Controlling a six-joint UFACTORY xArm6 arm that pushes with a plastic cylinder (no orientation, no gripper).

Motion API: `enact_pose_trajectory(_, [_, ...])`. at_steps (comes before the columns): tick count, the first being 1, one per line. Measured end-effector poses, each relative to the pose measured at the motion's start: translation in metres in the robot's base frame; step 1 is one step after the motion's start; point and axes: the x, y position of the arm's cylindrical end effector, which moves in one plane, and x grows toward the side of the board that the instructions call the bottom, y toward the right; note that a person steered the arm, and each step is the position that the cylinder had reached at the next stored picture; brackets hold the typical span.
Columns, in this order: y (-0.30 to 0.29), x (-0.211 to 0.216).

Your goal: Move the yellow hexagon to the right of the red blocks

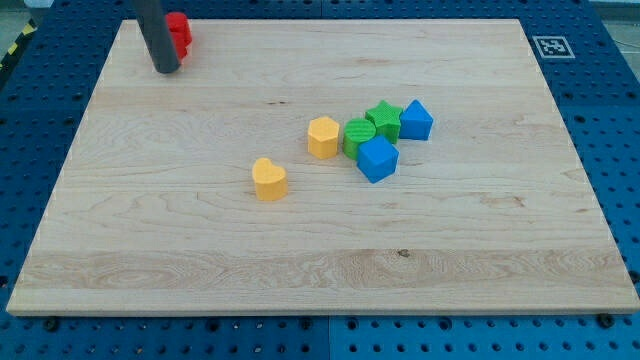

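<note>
Tip point(166, 70) against red blocks point(179, 33)

Bright, even light; a sharp picture.
Soft overhead light leaves only faint, short shadows under the blocks on the wooden board point(200, 240). No glare shows. The dark rod point(158, 35) at far left looks slightly blurred, perhaps from motion.
</note>
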Motion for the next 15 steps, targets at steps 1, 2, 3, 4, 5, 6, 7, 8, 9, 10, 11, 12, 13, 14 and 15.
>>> enact_pose_trajectory(1, [0.012, 0.032])
enact_pose_trajectory(2, [0.042, 0.071])
enact_pose_trajectory(3, [0.046, 0.087])
enact_pose_trajectory(4, [0.046, 0.087])
enact_pose_trajectory(5, [0.075, 0.093])
enact_pose_trajectory(6, [0.112, 0.111])
enact_pose_trajectory(7, [0.133, 0.136])
enact_pose_trajectory(8, [0.192, 0.155])
enact_pose_trajectory(9, [0.24, 0.166])
enact_pose_trajectory(10, [0.24, 0.207])
enact_pose_trajectory(11, [0.248, 0.193])
enact_pose_trajectory(12, [0.247, 0.163])
enact_pose_trajectory(13, [0.247, 0.155])
enact_pose_trajectory(14, [0.237, 0.132])
enact_pose_trajectory(15, [0.218, 0.125])
